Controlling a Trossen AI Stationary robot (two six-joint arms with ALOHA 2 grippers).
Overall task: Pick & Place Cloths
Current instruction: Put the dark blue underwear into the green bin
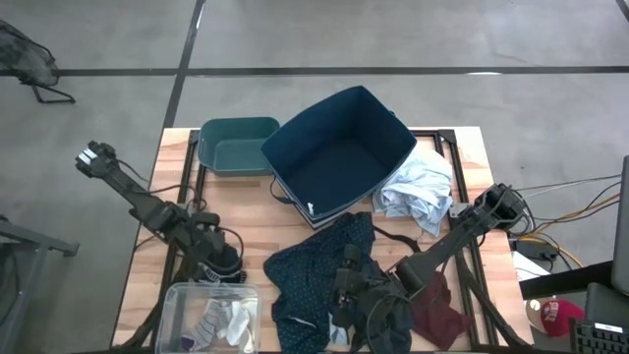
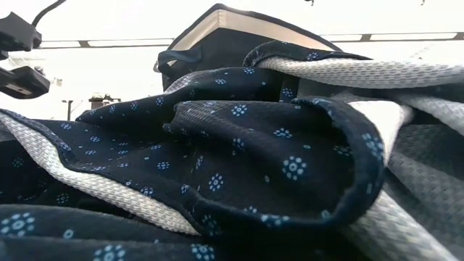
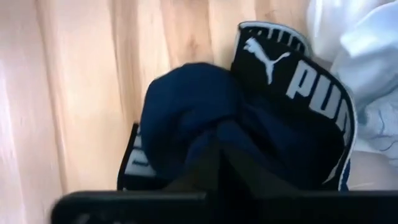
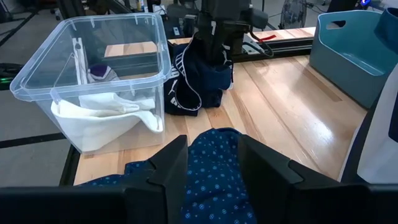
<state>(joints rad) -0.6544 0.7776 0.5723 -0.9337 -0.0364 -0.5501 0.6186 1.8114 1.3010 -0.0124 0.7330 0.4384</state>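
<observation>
Wooden table (image 1: 462, 147): at seven o'clock, the left gripper (image 1: 226, 264) clamps a dark Puma garment (image 4: 199, 78) beside the clear bin (image 4: 87, 81). At five o'clock, the right gripper (image 4: 211, 163) stands part-open astride the dotted shirt (image 1: 314, 265).

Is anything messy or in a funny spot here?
Yes. The dotted shirt lies crumpled beside the navy box, not in it, and it is heaped right against the low camera. The box itself sits crooked on the table.
</observation>
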